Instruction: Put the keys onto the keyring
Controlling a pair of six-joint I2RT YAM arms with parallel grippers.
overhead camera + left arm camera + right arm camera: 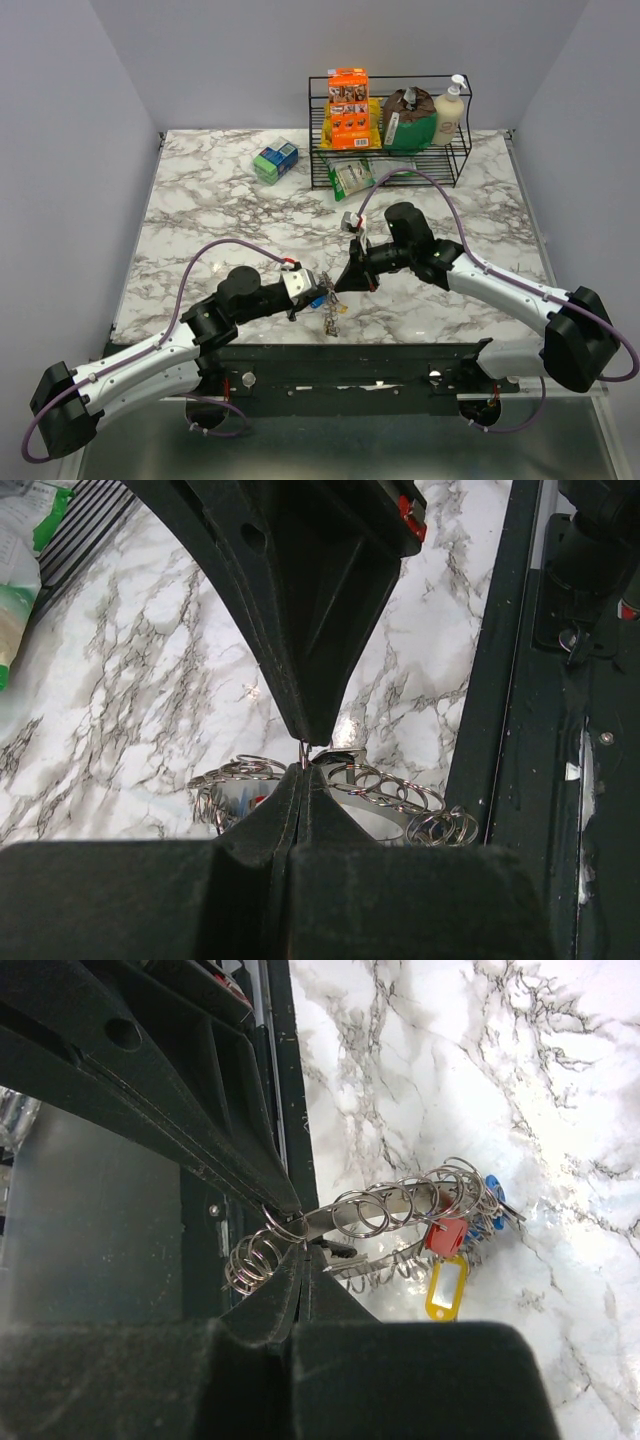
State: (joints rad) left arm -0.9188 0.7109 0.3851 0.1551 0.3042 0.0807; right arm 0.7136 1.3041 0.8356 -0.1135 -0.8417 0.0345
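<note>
The keyring (400,1203), a silvery band strung with many small wire loops, is held up over the front part of the table. Keys hang at its far end: a red head (446,1235), a blue head (493,1190) and a yellow tag (447,1288). My left gripper (316,290) and right gripper (345,284) meet tip to tip over it. In the left wrist view my left gripper (303,767) is shut, pinching a thin wire loop of the keyring (400,792). My right gripper (306,1252) is shut on a small loop at the band's near end. A silver key blade (345,1258) lies beside its tip.
A black wire rack (391,150) with an orange box, packets and a pump bottle stands at the back. A green and blue box (275,161) lies to its left. The black mounting rail (350,355) runs along the table's front edge, close in front of the keyring.
</note>
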